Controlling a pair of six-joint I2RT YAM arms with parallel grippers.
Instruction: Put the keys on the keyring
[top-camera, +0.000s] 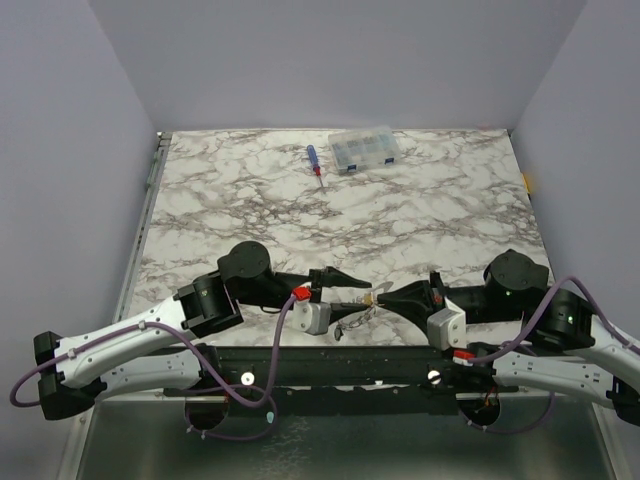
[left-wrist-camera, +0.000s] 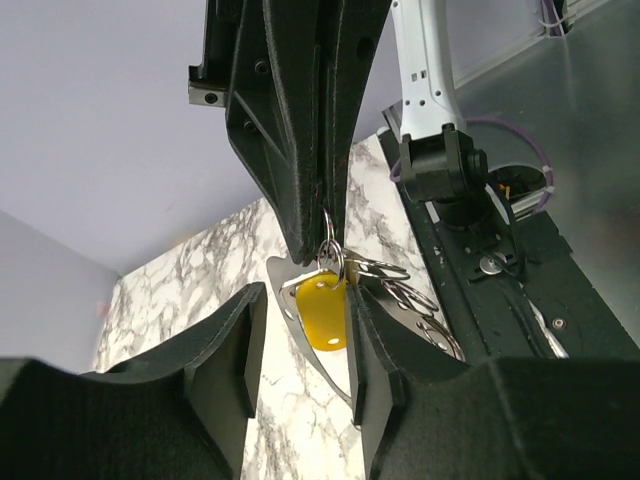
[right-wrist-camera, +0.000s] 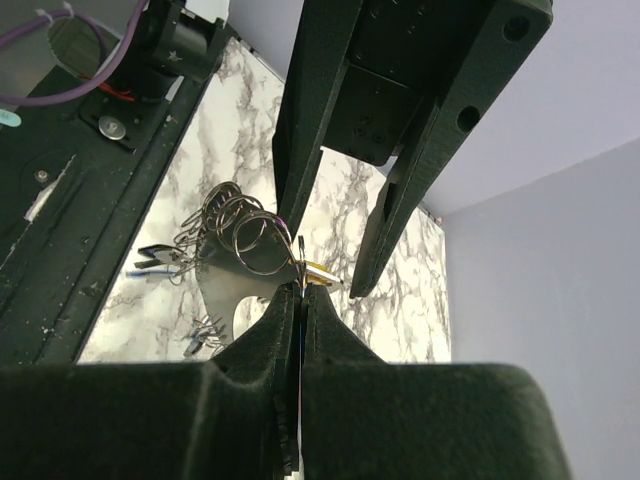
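Note:
The keyring (left-wrist-camera: 300, 335) is a grey metal piece with several wire loops (right-wrist-camera: 245, 225) along its rim, held in the air over the near table edge (top-camera: 360, 308). My right gripper (right-wrist-camera: 300, 300) is shut on one thin loop at its rim, and it shows from above in the left wrist view (left-wrist-camera: 318, 245). A yellow-headed key (left-wrist-camera: 322, 315) hangs at that loop, lying against the grey piece. My left gripper (left-wrist-camera: 300, 340) is open, its fingers either side of the yellow key and the ring's edge. A dark-headed key (right-wrist-camera: 155, 262) hangs on a far loop.
A blue-and-red screwdriver (top-camera: 314, 163) and a clear compartment box (top-camera: 365, 149) lie at the back of the marble table (top-camera: 450, 220). The black base rail (top-camera: 330, 365) runs just under the two grippers. Grey walls close in the sides.

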